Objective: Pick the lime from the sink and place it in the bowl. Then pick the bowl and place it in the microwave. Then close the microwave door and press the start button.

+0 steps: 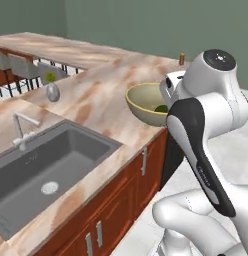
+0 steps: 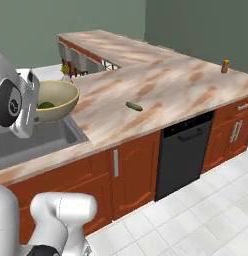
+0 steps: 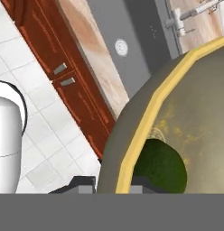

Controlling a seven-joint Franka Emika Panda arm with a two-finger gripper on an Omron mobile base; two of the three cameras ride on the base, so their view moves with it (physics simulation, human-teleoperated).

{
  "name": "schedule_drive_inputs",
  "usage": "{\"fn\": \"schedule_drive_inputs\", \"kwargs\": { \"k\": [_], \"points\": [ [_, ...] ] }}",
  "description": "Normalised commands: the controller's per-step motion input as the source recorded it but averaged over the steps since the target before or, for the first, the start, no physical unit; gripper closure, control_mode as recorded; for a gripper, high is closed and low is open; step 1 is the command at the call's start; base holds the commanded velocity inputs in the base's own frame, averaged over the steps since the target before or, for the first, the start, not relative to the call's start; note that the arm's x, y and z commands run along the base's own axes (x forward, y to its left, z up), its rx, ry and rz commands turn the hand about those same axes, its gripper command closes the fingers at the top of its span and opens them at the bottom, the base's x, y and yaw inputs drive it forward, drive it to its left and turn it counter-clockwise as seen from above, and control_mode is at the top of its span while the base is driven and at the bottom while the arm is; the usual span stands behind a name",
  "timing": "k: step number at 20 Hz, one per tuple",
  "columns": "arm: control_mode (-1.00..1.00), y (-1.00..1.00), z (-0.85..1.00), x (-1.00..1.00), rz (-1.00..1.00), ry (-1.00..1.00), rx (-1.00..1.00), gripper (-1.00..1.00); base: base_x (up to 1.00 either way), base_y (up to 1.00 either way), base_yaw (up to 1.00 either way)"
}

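**Bowl's up, lime's riding inside**

Right up against my hand camera, the gripper [image 3: 113, 184] pinches the pale yellow rim of the round olive-tan bowl [image 3: 186, 113]; small dark green lime [image 3: 160, 168] sits inside it; bowl's lifted above the marbled countertop [image 1: 101, 95], beside the grey steel sink [image 1: 56, 165].

Place: a home kitchen, rendered.
Counter: a pinkish marble-look counter [image 2: 166, 85] runs in an L.
Basin: a grey steel sink [image 1: 51, 167] with a white drain and a faucet [image 1: 23, 131].
Cupboards: red-brown wooden cabinets [image 2: 131, 172] with silver handles.
Appliance: a black front under the counter, probably a dishwasher [image 2: 183, 150].
Floor: white tiles [image 2: 196, 220].
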Motion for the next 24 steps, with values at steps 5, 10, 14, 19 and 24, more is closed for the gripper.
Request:
{"fn": "schedule_drive_inputs", "kwargs": {
  "k": [5, 10, 14, 19, 24],
  "points": [
    [1.00, 0.00, 0.00, 0.00, 0.00, 0.00, 0.00, 1.00, -0.09, -0.33, -0.70],
    [1.00, 0.00, 0.00, 0.00, 0.00, 0.00, 0.00, 1.00, -0.01, -0.22, -0.63],
    [1.00, 0.00, 0.00, 0.00, 0.00, 0.00, 0.00, 1.00, 0.00, -0.06, -0.62],
    [1.00, 0.00, 0.00, 0.00, 0.00, 0.00, 0.00, 1.00, 0.00, -0.02, -0.62],
    [1.00, 0.00, 0.00, 0.00, 0.00, 0.00, 0.00, 1.00, 0.54, -0.01, -0.48]
  ]
}}
